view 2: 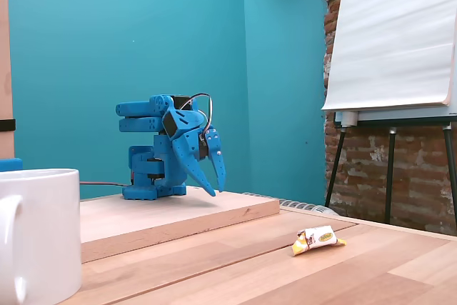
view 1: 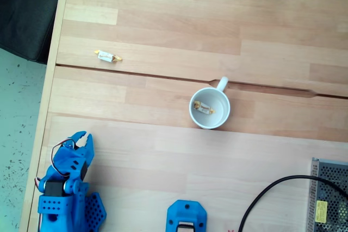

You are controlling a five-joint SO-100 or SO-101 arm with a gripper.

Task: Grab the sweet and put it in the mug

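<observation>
A white mug (view 1: pixel 194 113) stands mid-table in a fixed view, its handle pointing up-right. It also sits at the near left (view 2: pixel 43 248) in the other fixed view. A small wrapped sweet (view 1: pixel 204 107), white with gold ends, lies on the mug's bottom. A second candy of the same look (view 1: pixel 107 56) lies on the bare wood far left of the mug, and at the right (view 2: pixel 318 239) in the low view. My blue gripper (view 1: pixel 85 136) (view 2: pixel 214 189) is folded back at the arm's base, shut, holding nothing, far from both.
A raised wooden board (view 2: pixel 178 216) carries the arm. A second blue base (view 1: pixel 186 217) sits at the bottom edge. A black cable (view 1: pixel 266 188) and a metal mesh box (view 1: pixel 329 194) occupy the lower right. The table's left edge (view 1: pixel 51 80) drops to the floor.
</observation>
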